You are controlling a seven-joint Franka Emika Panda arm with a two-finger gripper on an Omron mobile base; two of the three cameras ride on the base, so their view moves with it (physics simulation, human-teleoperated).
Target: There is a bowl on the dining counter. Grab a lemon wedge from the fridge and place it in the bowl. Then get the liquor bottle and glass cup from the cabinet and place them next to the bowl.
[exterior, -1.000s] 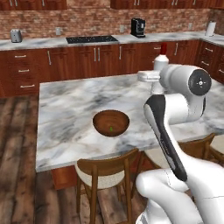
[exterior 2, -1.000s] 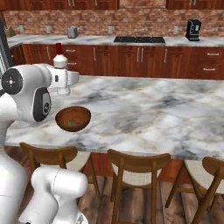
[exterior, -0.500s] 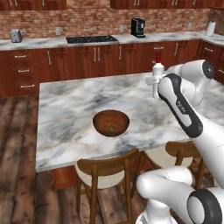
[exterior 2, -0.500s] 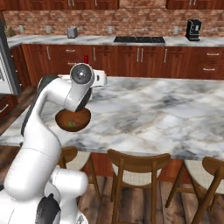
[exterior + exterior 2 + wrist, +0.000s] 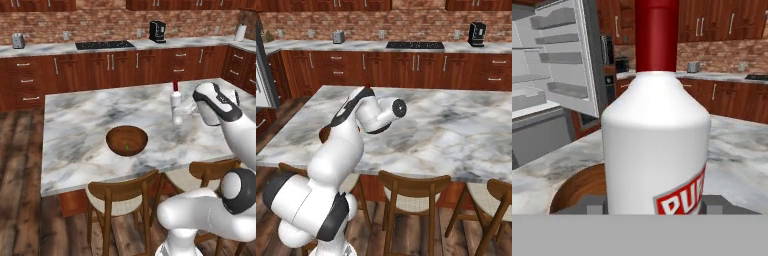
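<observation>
Swinging wide over the last second, the arm has carried the liquor bottle (image 5: 176, 102) from the far side of the dining counter (image 5: 80, 125) to the right of the bowl (image 5: 127, 140), and the bottle now stands upright, low over the marble or just touching it; which, I cannot tell. The hand view has the bottle's white body and red cap dead centre, the gripper (image 5: 654, 204) clenched on it, one dark finger pad (image 5: 592, 205) on each flank. A small green speck sits inside the bowl, probably the lemon wedge. Beyond, the fridge (image 5: 557, 65) hangs open with its white shelves showing. So this looks like the bottle placement, with the glass cup to follow. Next move calls for settling the base flat near the bowl, then letting go cleanly without tipping it.
</observation>
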